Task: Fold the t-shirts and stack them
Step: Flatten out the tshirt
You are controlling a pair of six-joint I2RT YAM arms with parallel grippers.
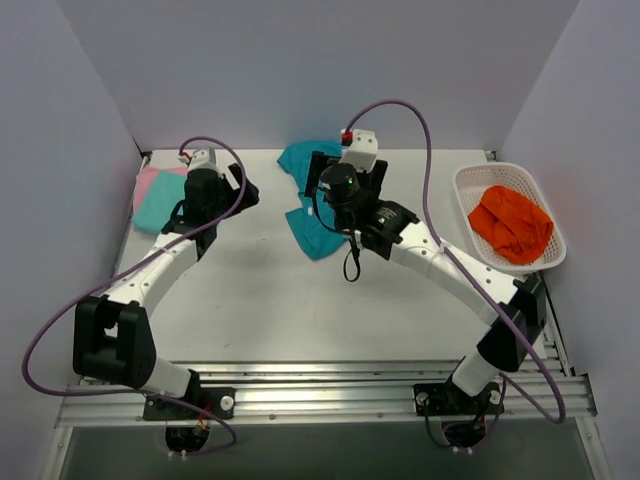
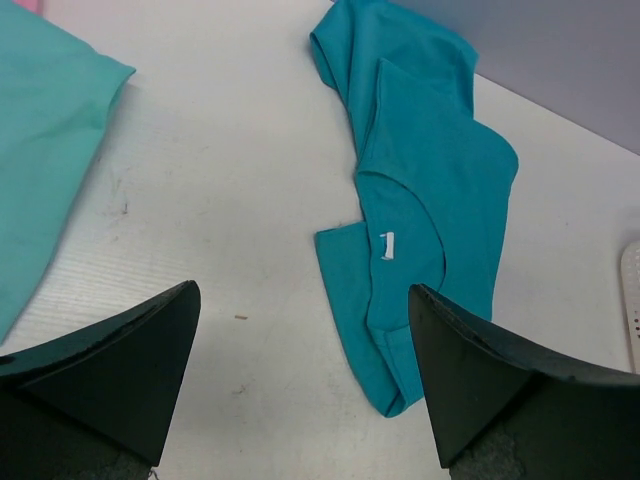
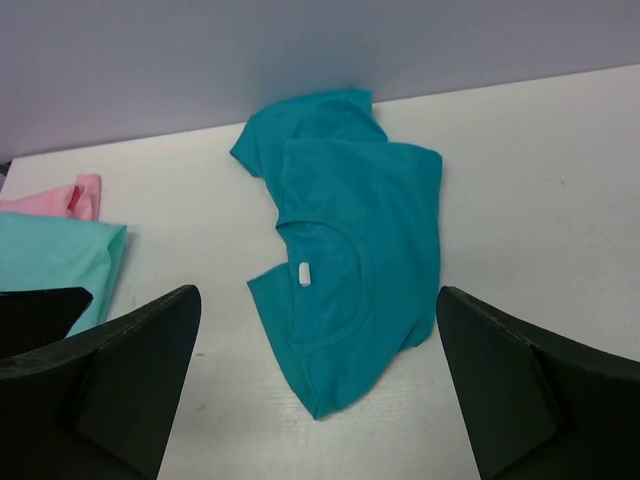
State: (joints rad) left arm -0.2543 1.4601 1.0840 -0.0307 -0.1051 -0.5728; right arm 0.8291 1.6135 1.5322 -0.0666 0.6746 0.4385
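Pink t-shirt (image 1: 148, 180) and aqua-mint t-shirt (image 1: 158, 212): flat, stacked at 10 o'clock on worktop (image 1: 260, 310). Aqua-mint overlaps pink; pink edge shows behind.
Left end effector (image 2: 302, 292): jaws wide apart, holding nothing, just beside stack, over bare worktop.
Deep teal t-shirt (image 1: 300, 195): rumpled, partly doubled over, at 12 o'clock near back wall, white neck label visible.
Right end effector (image 3: 317, 295): jaws wide apart, empty, hovering above deep teal t-shirt.
White basket (image 1: 468, 195): 2 o'clock, orange cloth (image 1: 512, 224) inside.
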